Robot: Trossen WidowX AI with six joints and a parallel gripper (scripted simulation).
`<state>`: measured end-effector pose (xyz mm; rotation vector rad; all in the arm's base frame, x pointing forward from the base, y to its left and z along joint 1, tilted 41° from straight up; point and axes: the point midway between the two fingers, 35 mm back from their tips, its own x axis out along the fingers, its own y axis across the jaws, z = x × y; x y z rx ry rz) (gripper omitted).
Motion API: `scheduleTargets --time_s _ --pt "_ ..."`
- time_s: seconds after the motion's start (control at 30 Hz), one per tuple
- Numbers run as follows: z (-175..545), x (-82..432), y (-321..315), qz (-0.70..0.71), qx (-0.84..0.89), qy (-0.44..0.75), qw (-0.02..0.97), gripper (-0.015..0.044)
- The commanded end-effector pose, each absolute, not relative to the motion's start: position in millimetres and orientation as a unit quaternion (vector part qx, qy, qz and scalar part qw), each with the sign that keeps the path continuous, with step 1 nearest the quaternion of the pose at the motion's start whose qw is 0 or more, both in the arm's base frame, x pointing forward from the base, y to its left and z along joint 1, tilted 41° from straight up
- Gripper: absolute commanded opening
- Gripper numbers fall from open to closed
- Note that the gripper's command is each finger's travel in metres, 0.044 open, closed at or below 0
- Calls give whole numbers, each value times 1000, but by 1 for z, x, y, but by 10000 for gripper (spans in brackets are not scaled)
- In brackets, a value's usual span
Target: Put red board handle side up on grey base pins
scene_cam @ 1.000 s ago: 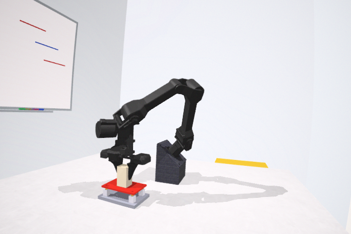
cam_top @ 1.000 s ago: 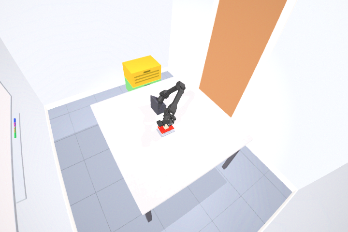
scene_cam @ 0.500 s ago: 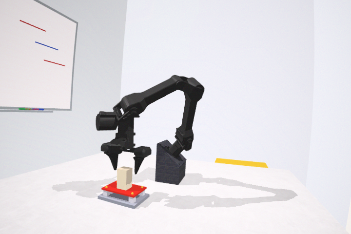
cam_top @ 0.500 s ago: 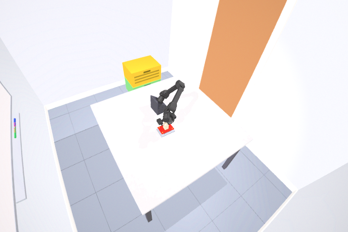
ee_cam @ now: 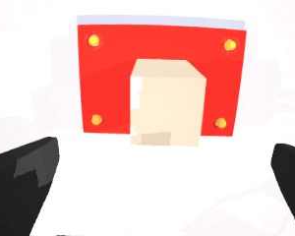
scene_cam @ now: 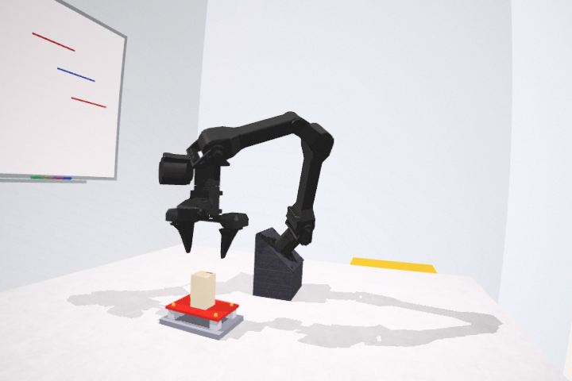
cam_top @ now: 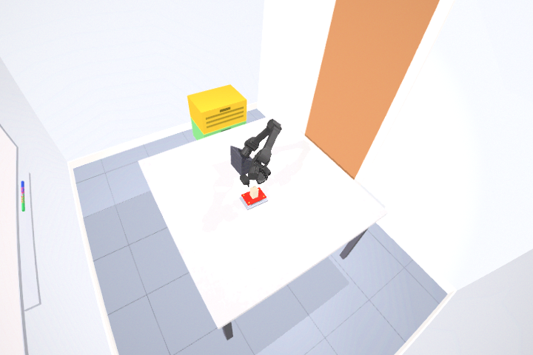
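The claw (cam_top: 255, 184) (scene_cam: 205, 255) (ee_cam: 169, 152) is open and empty; the stiff-looking red board (cam_top: 248, 200) (scene_cam: 192, 309) (ee_cam: 105, 79) is best gripped by its square handle (cam_top: 254, 192) (scene_cam: 202, 290) (ee_cam: 167, 110).

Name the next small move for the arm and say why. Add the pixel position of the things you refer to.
I'd raise the pincer (cam_top: 255, 183) (scene_cam: 205, 255) (ee_cam: 169, 152) a little further straight up, keeping it open. It hovers just above the cream handle (cam_top: 254, 192) (scene_cam: 202, 290) (ee_cam: 167, 110), fingers spread clear of it, and the red board (cam_top: 246, 200) (scene_cam: 183, 305) (ee_cam: 105, 81) sits on the posts with a gold pin showing at each corner, so only backing away seems left.
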<state>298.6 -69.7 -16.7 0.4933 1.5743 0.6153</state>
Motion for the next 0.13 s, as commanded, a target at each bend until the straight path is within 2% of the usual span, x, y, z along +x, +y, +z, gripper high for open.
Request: scheduleTargets --time_s 0.0,0.1 --pt "-15 298 -71 270 213 690 636 440" --pt "-15 298 -71 270 213 690 636 440"
